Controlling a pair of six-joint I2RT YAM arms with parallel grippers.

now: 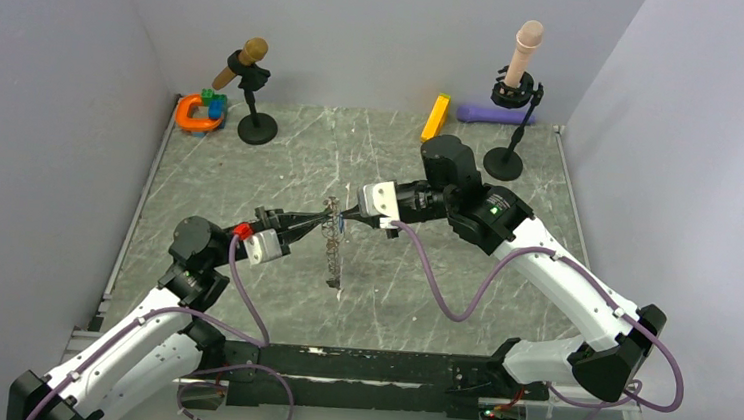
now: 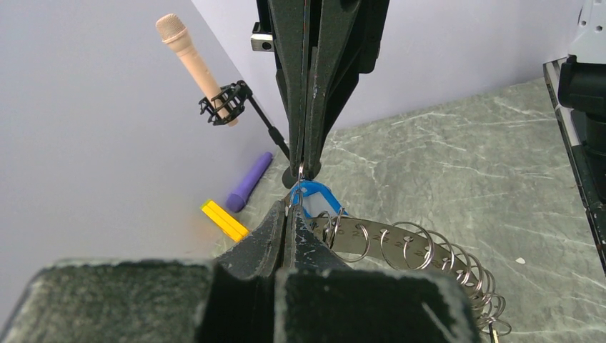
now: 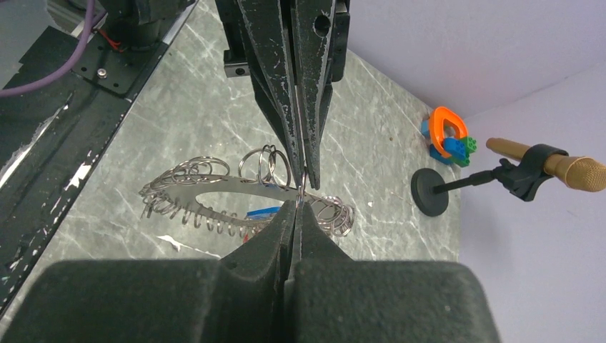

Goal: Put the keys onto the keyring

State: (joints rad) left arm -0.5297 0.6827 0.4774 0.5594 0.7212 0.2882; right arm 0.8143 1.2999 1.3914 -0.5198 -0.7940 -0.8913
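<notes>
Two grippers: I had the left gripper point(image 1: 323, 217) and the right gripper point(image 1: 347, 214) tip to tip above the middle of the table point(image 1: 503, 281).
Keyring axis: the keyring point(image 1: 332, 258) hung edge-on from that meeting point. In the top view its long axis ran toward the near edge, and in the wrist views it was a flattened oval band fringed with wire loops.
Keyring versus fingers: its upper end sat right at both sets of tips, and the rest trailed away below them. I could not tell whether the lower end touched the table.
Blue key: the blue key point(image 2: 309, 198) sat just beyond the left tips, between the two grippers, against the band.
Left fingers: closed to a slit, clamped on the band's upper end.
Right fingers: also closed to a slit, pinching a small wire loop at the rim.
</notes>
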